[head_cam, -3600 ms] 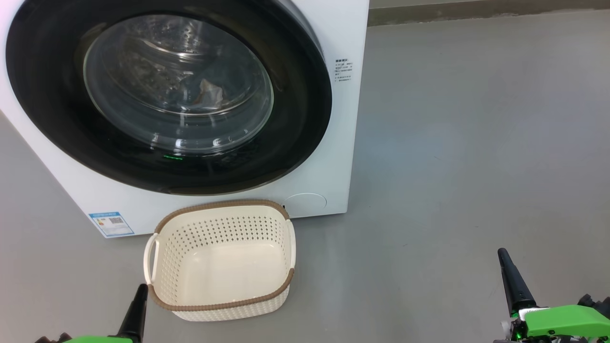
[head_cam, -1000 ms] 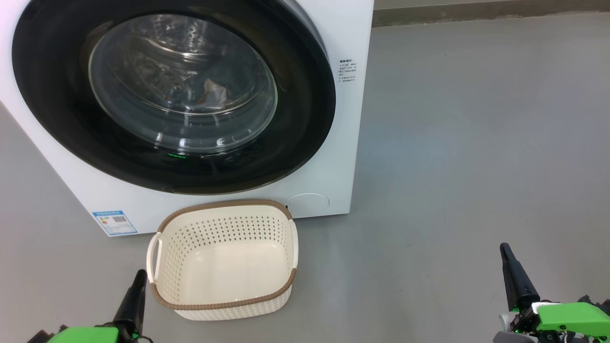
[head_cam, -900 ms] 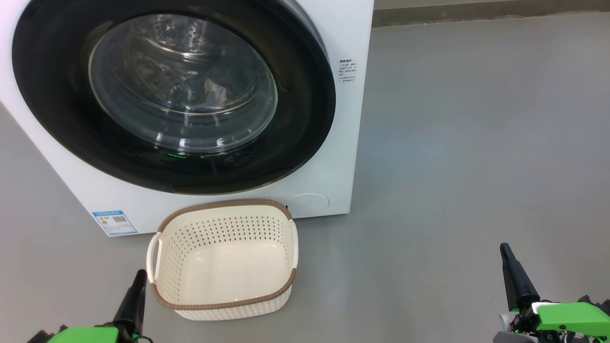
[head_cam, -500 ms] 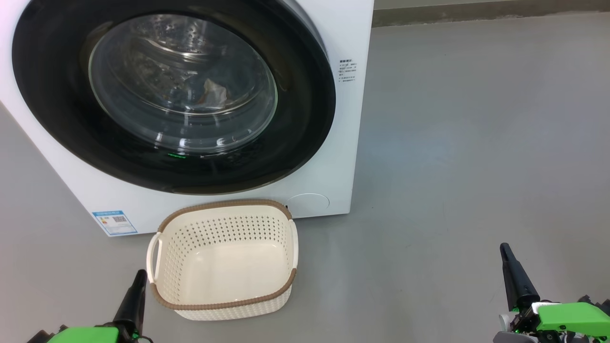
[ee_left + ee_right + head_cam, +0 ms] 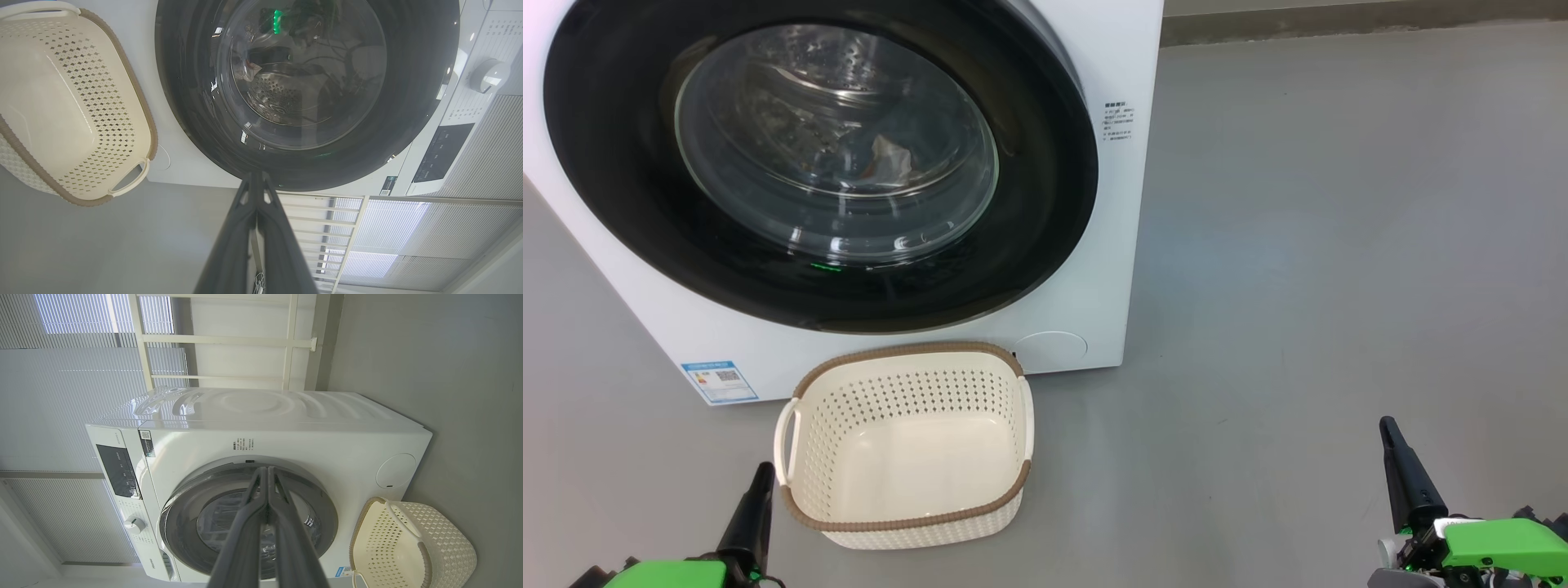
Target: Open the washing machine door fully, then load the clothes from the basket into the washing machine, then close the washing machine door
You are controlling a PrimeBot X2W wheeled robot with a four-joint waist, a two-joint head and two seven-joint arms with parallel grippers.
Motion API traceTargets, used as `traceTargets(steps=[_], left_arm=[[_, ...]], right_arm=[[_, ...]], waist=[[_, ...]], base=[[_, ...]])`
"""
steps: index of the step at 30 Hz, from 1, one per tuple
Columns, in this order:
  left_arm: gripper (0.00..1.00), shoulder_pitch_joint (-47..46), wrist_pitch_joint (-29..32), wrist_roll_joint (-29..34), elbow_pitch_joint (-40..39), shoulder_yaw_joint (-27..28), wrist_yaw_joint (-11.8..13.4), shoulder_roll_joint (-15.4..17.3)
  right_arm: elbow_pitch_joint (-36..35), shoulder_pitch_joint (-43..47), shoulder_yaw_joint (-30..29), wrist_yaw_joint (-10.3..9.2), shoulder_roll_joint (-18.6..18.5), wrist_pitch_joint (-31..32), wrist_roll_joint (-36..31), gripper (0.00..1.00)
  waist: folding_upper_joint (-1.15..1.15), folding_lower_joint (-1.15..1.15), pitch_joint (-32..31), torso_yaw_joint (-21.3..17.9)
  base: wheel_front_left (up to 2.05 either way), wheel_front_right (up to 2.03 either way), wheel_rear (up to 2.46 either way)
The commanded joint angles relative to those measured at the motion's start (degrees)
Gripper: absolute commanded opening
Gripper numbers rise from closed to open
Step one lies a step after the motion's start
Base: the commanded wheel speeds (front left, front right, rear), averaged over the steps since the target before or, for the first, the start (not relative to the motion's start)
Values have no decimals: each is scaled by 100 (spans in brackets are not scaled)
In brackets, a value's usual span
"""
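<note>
Plainly, the washing machine door (image 5: 821, 163), glossy black around bulging glass, sits closed on the washing machine (image 5: 1112, 245); the cream basket (image 5: 907, 523) stands on the floor (image 5: 1298, 286) just before it. Left hand (image 5: 764, 472) and right hand (image 5: 1387, 426) are pinched shut. The right wrist view adds the dial (image 5: 134, 525).

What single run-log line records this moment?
round glossy black washing machine door: closed | cream perforated plastic basket: empty | left gripper: shut | right gripper: shut
</note>
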Motion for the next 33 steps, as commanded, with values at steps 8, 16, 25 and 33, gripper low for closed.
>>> traceTargets(steps=[8,16,25,33], left_arm=[[0,-237,33,-48,-112,197,-57,144],[0,-237,33,-48,-112,197,-57,144],[0,-237,33,-48,-112,197,-57,144],[0,-237,33,-48,-112,197,-57,144]], right_arm=[[-140,-229,129,-6,-20,46,23,0],[-140,-229,129,-6,-19,46,23,0],[-140,-229,128,-6,-19,47,23,0],[-139,-230,128,-6,-19,47,22,0]], waist=[[0,0,0,0],[0,0,0,0],[0,0,0,0],[0,0,0,0]], base=[[0,0,0],[0,0,0],[0,0,0],[0,0,0]])
